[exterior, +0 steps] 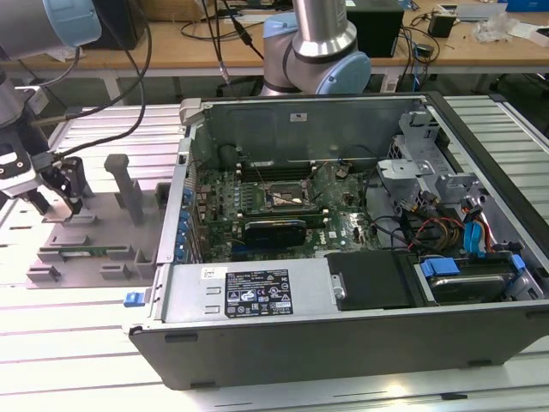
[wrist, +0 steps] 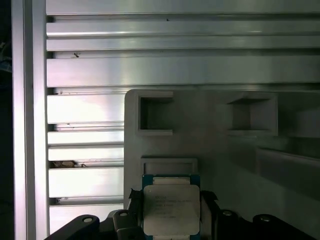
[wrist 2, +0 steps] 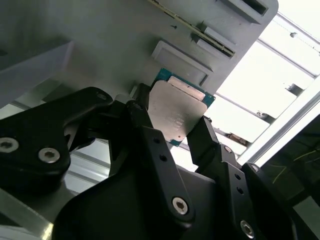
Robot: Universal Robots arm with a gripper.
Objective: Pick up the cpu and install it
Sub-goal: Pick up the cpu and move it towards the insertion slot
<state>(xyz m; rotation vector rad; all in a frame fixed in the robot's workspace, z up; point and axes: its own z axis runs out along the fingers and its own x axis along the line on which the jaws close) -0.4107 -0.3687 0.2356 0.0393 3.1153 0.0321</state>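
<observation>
A ribbed metal table (exterior: 77, 360) carries it all. A big open computer case (exterior: 343, 339) sits well away from the end effector (exterior: 54, 196). A gray holder tray (exterior: 94, 257) lies right under it. Its two black fingers (wrist 2: 145, 125) are closed on the cpu (wrist 2: 177, 112), one on each side edge. The cpu looks light, flat, stiff and easy to hurt. Its top is smooth and shiny, so the thin edges seem the best place to hold.

place: robotics lab | open pc case (exterior: 343, 365) | alu slot table (exterior: 69, 348) | cabled bench (exterior: 463, 51)
</observation>
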